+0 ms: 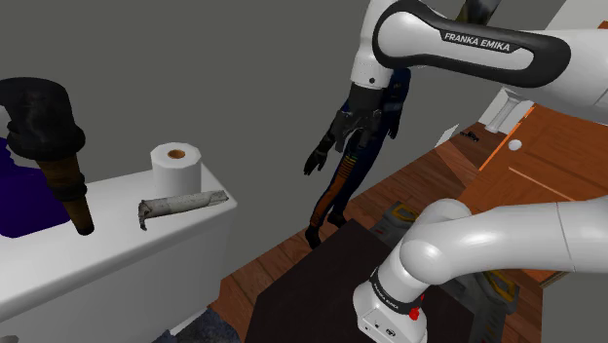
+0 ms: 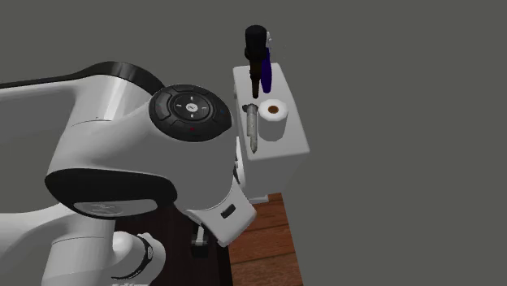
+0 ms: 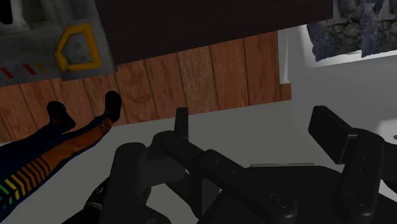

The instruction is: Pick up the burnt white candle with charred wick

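Looking down, in the wrist view, at fingers [image 3: 331, 130] standing apart, gripping nothing, over wooden floor [image 3: 191, 76] and a figure's orange-striped legs [image 3: 70, 143]. Finding, in the shoulder view, the candle [image 1: 182, 205] lying flat on the white worktop [image 1: 107, 234], greyish, mottled, blackened at one end, just beside an upright paper roll [image 1: 175, 168], well apart from the fingers.

**Cut Off, Covered, Too Small**

In the shoulder view, the dark ice-cream cone and the purple thing [image 1: 19, 200] run off the left edge. The arm [image 1: 468, 49] leaves by the top and right edges. In the second exterior view, the arm covers the white counter's [image 2: 284, 154] lower corner, and the candle [image 2: 253, 128] is too small to show its wick. In the wrist view, the picture's edge cuts off the striped figure's [image 3: 57, 153] upper body.
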Available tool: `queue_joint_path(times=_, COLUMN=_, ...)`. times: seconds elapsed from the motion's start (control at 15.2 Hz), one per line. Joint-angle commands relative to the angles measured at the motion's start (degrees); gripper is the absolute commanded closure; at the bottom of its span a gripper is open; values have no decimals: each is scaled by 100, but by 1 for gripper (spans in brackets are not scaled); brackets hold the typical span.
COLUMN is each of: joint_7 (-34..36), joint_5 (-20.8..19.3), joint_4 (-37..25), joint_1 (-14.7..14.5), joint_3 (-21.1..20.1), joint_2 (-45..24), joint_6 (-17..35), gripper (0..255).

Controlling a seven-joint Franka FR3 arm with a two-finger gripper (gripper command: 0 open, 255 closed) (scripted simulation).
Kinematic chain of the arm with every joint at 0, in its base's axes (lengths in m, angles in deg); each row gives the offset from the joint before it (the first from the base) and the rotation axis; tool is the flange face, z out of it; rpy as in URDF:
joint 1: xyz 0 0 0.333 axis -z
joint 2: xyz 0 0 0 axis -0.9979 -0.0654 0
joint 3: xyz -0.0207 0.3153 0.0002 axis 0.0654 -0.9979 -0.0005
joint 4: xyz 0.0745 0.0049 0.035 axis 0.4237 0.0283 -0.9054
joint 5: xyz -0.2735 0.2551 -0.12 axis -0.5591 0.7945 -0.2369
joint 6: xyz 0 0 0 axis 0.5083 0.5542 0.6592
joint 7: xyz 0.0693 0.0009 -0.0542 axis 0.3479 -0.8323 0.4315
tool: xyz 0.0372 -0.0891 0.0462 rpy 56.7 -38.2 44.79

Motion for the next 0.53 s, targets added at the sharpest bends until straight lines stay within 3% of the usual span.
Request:
queue_joint_path(times=0.0, joint_7=0, joint_5=0, joint_4=0, joint_1=0, joint_3=0, joint_2=0, joint_6=0, gripper=0)
queue_joint_path(times=0.46, joint_7=1441, joint_5=834, joint_4=137, joint_1=-227, joint_3=-922, joint_2=-216, joint_6=410, gripper=0)
